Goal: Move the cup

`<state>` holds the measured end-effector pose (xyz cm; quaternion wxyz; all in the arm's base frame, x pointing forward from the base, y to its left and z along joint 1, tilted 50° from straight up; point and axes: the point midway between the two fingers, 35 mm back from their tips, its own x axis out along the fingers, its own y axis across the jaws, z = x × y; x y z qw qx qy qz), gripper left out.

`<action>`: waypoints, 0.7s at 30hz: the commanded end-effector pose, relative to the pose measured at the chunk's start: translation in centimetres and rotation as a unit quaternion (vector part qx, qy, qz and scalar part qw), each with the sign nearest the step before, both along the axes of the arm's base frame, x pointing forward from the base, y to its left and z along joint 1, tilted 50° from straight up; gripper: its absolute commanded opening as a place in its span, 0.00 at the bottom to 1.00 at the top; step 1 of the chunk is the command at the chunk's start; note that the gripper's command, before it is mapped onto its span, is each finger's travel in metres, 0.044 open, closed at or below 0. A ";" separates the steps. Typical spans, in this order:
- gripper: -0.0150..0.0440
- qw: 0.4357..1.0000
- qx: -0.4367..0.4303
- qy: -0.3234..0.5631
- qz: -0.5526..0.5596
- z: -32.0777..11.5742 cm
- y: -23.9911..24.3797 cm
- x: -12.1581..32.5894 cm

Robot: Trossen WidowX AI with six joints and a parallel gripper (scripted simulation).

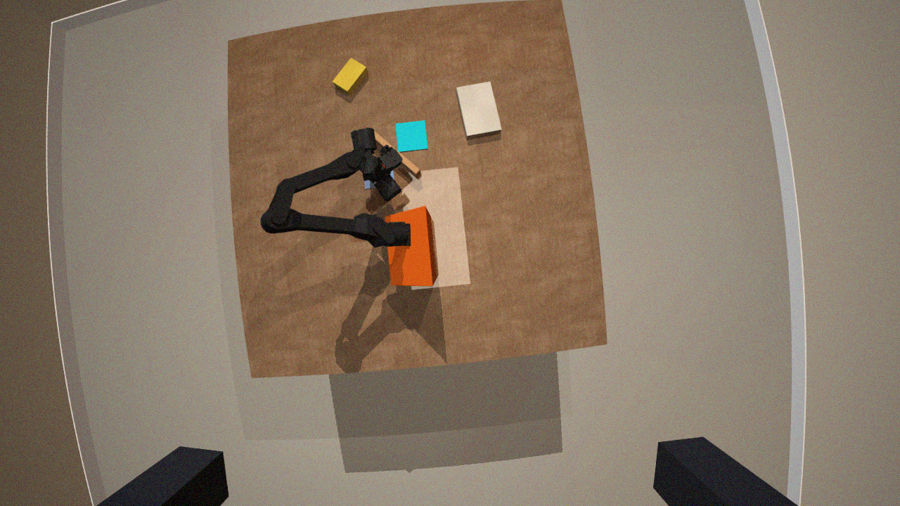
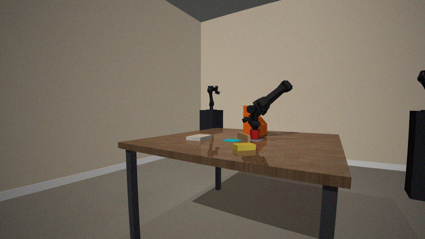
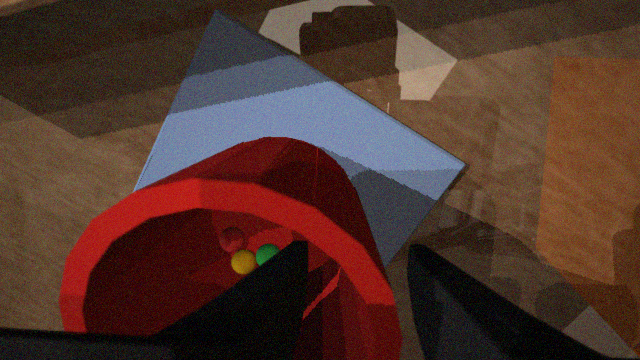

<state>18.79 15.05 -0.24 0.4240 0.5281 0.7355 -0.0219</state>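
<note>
In the top view, the small block (image 1: 349, 74) (image 2: 244, 146) lies at the upper left of the bench (image 1: 515, 220) (image 2: 297, 148), the slab (image 1: 479, 108) (image 2: 199, 137) at the upper right. The vacant pad (image 1: 411, 135) (image 2: 231, 140) lies between them, lower down. A plank (image 1: 408, 163) (image 2: 243, 136) runs diagonally between that pad and the cup's pad (image 1: 369, 183) (image 2: 257, 139) (image 3: 250, 110), with the large block (image 1: 412, 264) (image 2: 246, 127) below. In the exterior view, the cup (image 2: 254, 134) (image 3: 235, 195) stands upright on its pad, before the large block and behind the small one. Marbles (image 3: 243, 262) lie inside the cup.
</note>
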 end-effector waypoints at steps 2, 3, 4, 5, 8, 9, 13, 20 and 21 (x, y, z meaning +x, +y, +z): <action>0.50 1.000 0.001 0.009 0.000 -0.3 0.2 -0.3; 0.50 1.000 0.001 0.009 0.000 -0.3 0.2 -0.3; 0.50 1.000 0.001 0.009 0.000 -0.3 0.2 -0.3; 0.46 1.000 0.000 0.002 0.000 -0.1 0.1 -0.1; 0.33 1.000 0.000 0.002 0.000 -0.1 0.1 -0.1; 0.32 1.000 0.000 0.002 0.000 -0.1 0.1 -0.1; 0.27 1.000 0.000 0.002 0.000 -0.1 0.1 -0.1; 0.25 1.000 -0.001 0.002 0.000 0.0 -0.1 0.0; 0.25 1.000 -0.001 0.002 0.000 0.1 -0.2 0.0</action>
